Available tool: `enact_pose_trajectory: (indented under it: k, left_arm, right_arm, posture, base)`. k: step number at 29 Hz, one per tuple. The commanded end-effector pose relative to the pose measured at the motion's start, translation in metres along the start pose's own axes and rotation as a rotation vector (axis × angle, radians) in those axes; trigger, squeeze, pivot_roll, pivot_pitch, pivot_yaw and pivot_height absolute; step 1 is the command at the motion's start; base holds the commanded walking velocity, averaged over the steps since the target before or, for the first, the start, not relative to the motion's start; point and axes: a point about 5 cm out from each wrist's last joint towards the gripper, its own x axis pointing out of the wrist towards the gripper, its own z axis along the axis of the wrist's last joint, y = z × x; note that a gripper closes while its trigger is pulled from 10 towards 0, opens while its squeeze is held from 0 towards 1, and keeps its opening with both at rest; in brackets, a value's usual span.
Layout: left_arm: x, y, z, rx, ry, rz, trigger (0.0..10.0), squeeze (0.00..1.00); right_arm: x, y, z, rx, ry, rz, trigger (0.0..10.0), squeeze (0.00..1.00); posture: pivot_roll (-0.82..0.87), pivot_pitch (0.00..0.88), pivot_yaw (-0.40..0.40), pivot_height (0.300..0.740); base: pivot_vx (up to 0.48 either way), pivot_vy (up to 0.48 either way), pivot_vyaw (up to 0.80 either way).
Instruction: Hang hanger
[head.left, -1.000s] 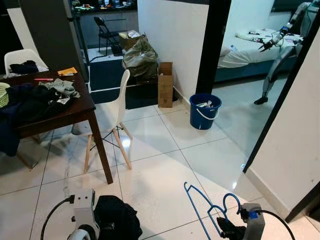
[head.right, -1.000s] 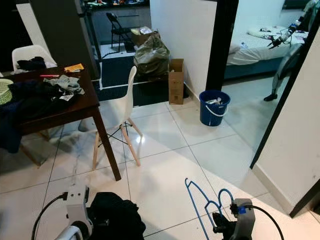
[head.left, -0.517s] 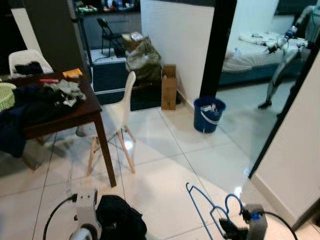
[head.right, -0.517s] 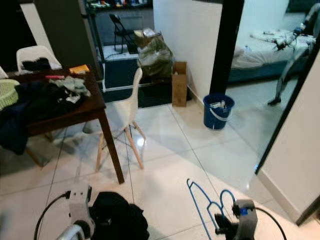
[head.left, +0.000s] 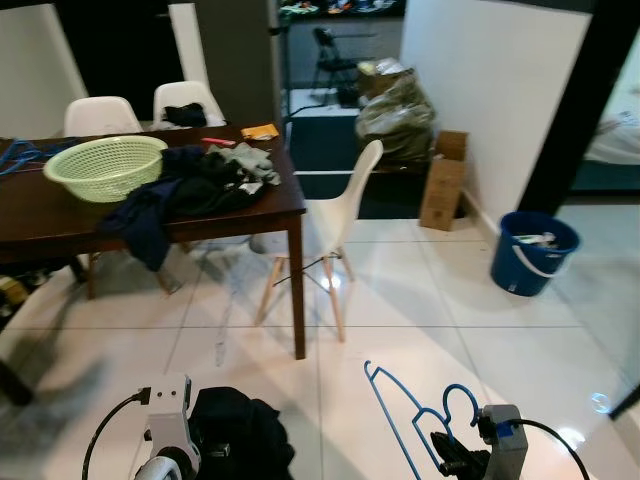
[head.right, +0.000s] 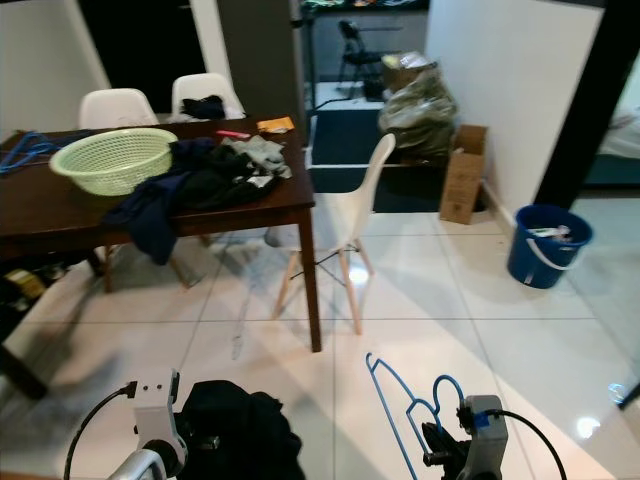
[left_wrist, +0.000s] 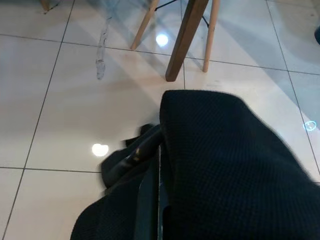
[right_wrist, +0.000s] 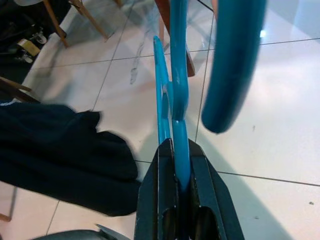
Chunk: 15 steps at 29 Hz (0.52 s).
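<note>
White glossy tiles (head.left: 420, 320) run under a dark table (head.left: 60, 205) heaped with clothes (head.left: 190, 180) beside a green basket (head.left: 105, 165) and white chair (head.left: 350, 205). The thin blue hanger (head.left: 410, 420) is clamped in the right gripper (right_wrist: 181, 165), low over the tiles. A blue bucket (head.left: 535, 250) holds scraps. The left gripper (left_wrist: 152, 185) pinches black cloth (left_wrist: 225, 165).

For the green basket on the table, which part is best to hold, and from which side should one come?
Probably the rim of the green basket, taken from above. It stands upright and open on the brown table, so one finger can go inside and one outside the thin wall. The side away from the dark clothes looks freer.
</note>
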Motion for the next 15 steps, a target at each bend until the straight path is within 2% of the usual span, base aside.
enact_pose_trajectory:
  k: [1,4,15]
  left_arm:
    - [0.0006,0.0023,0.0022,0.006,-0.007,0.003,10.0,0.00]
    - [0.0006,0.0025,0.0025,0.009,-0.008,0.004,10.0,0.00]
    - [0.0007,0.0030,0.0031,0.032,-0.001,-0.010,10.0,0.00]
  right_arm:
    - [-0.0011,-0.0002,-0.0030,0.015,0.001,-0.011,10.0,0.00]
    - [-0.0010,-0.0006,-0.0028,0.026,-0.008,-0.016,10.0,0.00]
    - [0.0001,0.0038,0.0024,0.025,-0.025,-0.007,10.0,0.00]
  posture:
    - [-0.07,0.000,0.003,0.740]
    - [-0.07,0.000,0.003,0.740]
    - [-0.07,0.000,0.009,0.740]
  base:
    - [0.000,0.000,0.00]
    - [0.000,0.000,0.00]
    - [0.287,0.000,0.00]
